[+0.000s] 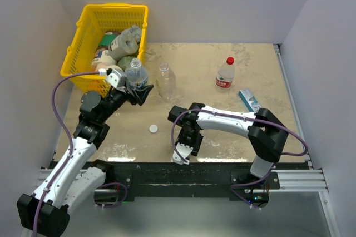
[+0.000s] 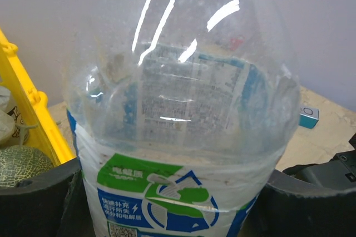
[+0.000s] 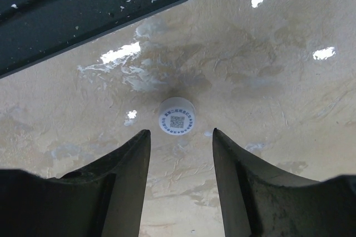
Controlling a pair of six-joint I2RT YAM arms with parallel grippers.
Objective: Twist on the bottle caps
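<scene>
My left gripper (image 1: pixel 133 89) is shut on the short blue-labelled bottle (image 1: pixel 135 74), which it holds upright beside the basket. That bottle (image 2: pixel 178 153) fills the left wrist view, with the dark fingers (image 2: pixel 33 198) at either side. The squarish unlabelled bottle (image 1: pixel 165 81) stands just to its right. Further right stands the red-labelled bottle (image 1: pixel 225 75) with a red cap (image 1: pixel 230 60) on it. A white cap (image 1: pixel 153 128) lies on the table. My right gripper (image 1: pixel 184 149) points down near the front edge, open. A white cap (image 3: pixel 177 115) with a printed code lies just ahead of its tips (image 3: pixel 181 134), untouched.
A yellow basket (image 1: pixel 89 36) with several items stands at the back left, close to the left gripper. A flat blue-and-white box (image 1: pixel 249 100) lies at the right. The black rail (image 3: pixel 83 9) of the front edge runs close to the right gripper. Walls enclose the table.
</scene>
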